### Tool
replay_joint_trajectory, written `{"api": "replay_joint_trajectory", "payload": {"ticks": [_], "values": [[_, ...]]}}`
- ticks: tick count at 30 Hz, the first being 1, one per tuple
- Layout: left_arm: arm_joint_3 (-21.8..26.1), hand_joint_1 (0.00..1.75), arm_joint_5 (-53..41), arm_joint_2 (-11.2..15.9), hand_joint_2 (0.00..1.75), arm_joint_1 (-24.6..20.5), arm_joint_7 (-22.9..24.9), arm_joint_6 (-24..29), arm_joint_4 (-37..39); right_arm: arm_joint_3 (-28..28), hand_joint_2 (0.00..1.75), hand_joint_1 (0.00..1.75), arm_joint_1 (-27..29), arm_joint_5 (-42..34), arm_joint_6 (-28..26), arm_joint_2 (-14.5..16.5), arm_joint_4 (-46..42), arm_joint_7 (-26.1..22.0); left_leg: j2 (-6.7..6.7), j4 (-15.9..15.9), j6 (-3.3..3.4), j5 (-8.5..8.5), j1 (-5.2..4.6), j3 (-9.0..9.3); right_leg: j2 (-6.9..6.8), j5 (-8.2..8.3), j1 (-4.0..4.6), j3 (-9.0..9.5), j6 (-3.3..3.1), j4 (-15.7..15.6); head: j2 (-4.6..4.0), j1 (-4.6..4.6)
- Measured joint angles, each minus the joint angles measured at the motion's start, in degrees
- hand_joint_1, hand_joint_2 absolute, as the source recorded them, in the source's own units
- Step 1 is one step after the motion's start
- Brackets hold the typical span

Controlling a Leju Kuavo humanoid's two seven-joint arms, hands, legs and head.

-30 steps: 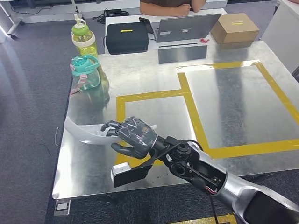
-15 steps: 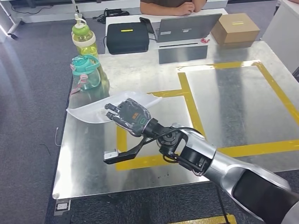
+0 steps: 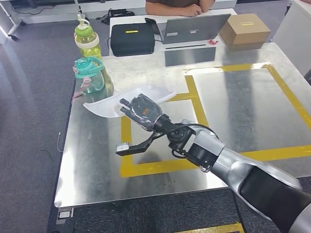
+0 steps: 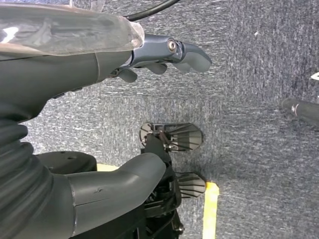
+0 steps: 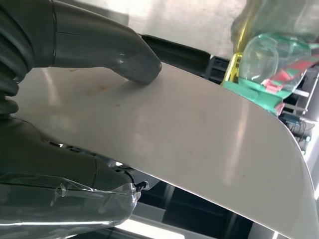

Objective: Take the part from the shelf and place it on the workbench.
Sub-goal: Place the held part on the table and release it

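1. Our right hand (image 3: 141, 111) grips the white part (image 3: 110, 104) above the bench (image 3: 92, 165), near the bottles.
2. We should lower it flat before letting go.
3. Our left hand (image 4: 112, 50) hangs empty, fingers loose.

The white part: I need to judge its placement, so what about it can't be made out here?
- Head view: right hand covers the white part's middle; contact with the workbench is unclear.
- Right wrist view: the part's far end is cut off by the frame edge.

Glossy brushed-metal workbench (image 3: 234, 102), smooth white sheet part (image 3: 106, 106), clear plastic bottles (image 3: 88, 73), matt cardboard box (image 3: 244, 29)
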Motion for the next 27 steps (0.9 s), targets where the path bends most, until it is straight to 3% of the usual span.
{"api": "replay_joint_trajectory", "payload": {"ticks": [27], "values": [[0.0, 0.0, -1.1, 0.0, 1.75, 0.1, -2.5, 2.8, 0.0, -4.3, 1.75, 1.75, -1.3, -1.7, -2.6, 0.0, 16.8, 1.5, 0.05, 0.1, 0.0, 0.0, -0.01, 0.02, 0.06, 0.0, -0.01, -0.02, 0.0, 0.0, 0.01, 0.03]]}}
